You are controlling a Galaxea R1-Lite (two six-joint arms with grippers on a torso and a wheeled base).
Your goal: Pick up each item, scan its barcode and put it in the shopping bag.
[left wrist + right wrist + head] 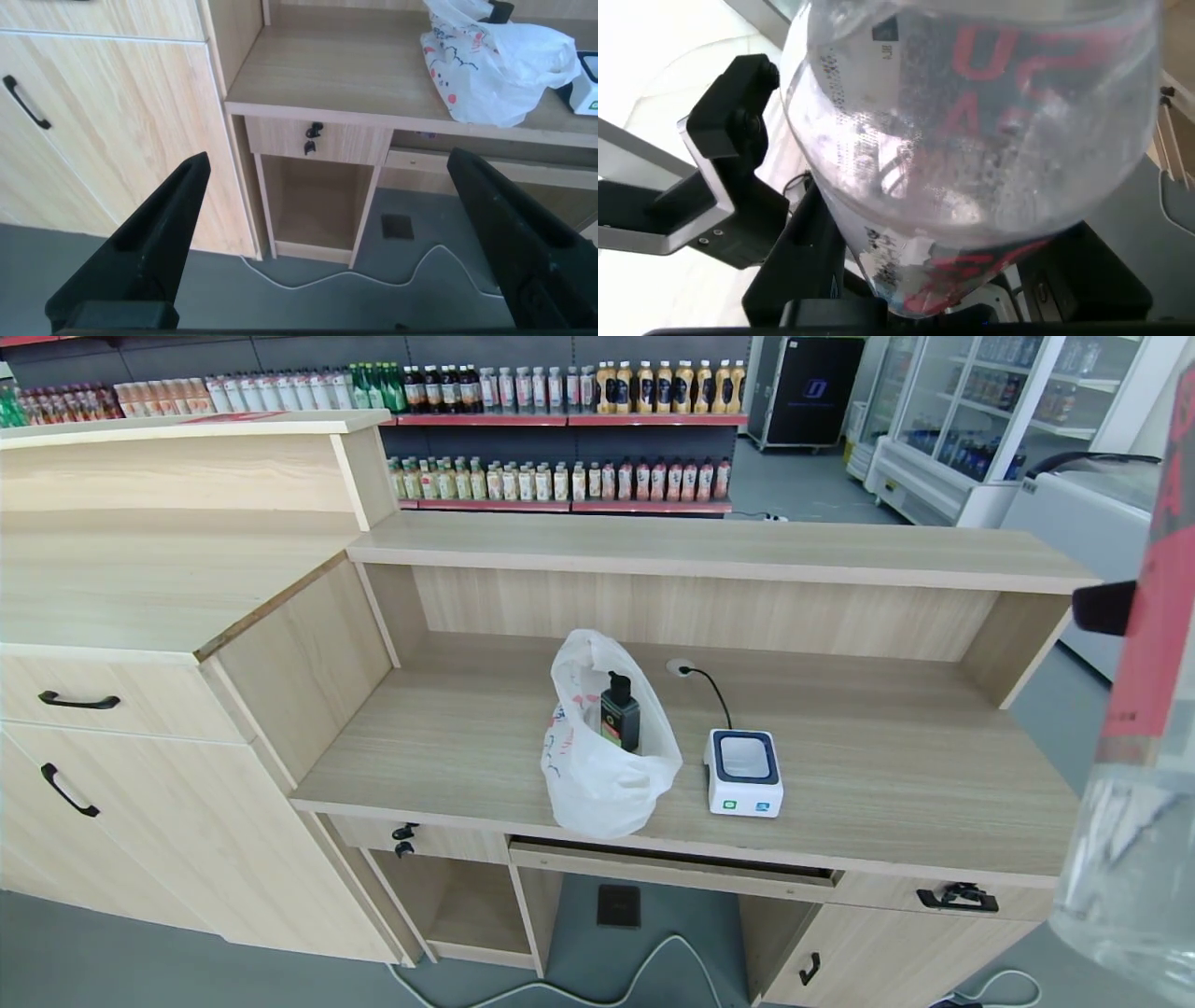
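A clear water bottle with a red label [1144, 728] hangs high at the far right, off the counter's right end, with my right gripper [1141, 609] shut on it. The right wrist view has that bottle [971, 159] up close between the black fingers [729, 121]. A white plastic shopping bag [602, 756] stands open on the wooden counter [887, 756], with a dark pump bottle [620, 714] upright inside. A white barcode scanner [744, 771] lies just right of the bag. My left gripper [329, 166] is open and empty, low in front of the counter, with the bag [495, 61] farther off.
A black cable [714, 695] runs from the scanner to a hole at the back. A raised ledge [709, 549] overhangs the counter's rear. A taller cabinet [140, 616] stands on the left. Drawers with locks [313, 138] sit under the counter. Drink shelves fill the background.
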